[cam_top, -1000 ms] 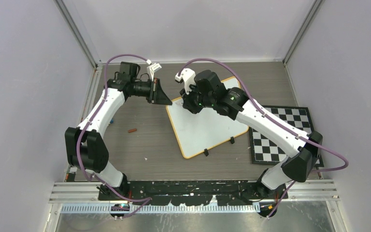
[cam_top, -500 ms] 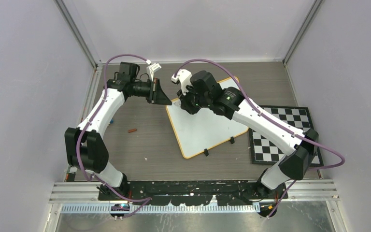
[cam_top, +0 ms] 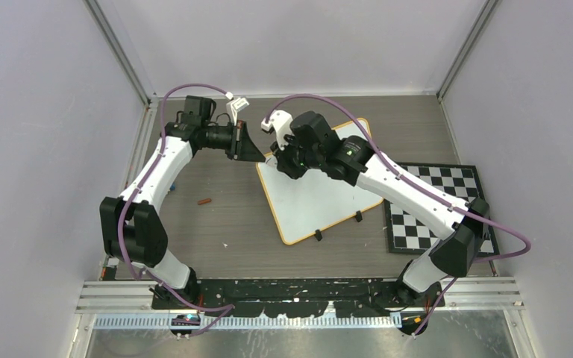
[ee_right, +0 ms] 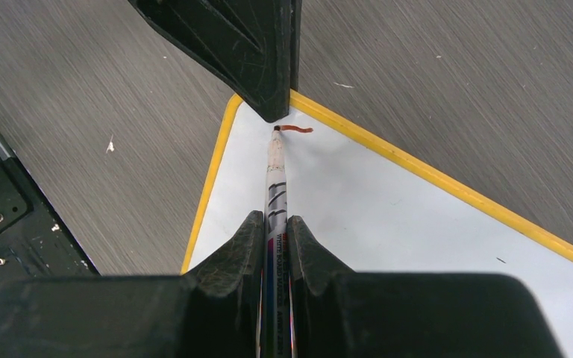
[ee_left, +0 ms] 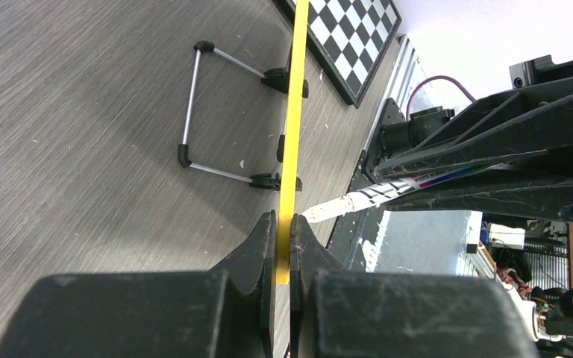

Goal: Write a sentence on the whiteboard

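Reaching over the whiteboard [cam_top: 307, 205], right jaws clamped on a marker [ee_right: 274, 179], left jaws pinching its corner.

Right end effector [ee_right: 274, 224] slid left across whiteboard [cam_top: 313, 201].

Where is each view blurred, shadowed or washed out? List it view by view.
Top external: even light, sharp, only faint shadows on the whiteboard. Left wrist: near jaws blurred, yellow rim crisp, upper-right background nearly white. Right wrist: near jaws soft, marker tip and red stroke sharp.
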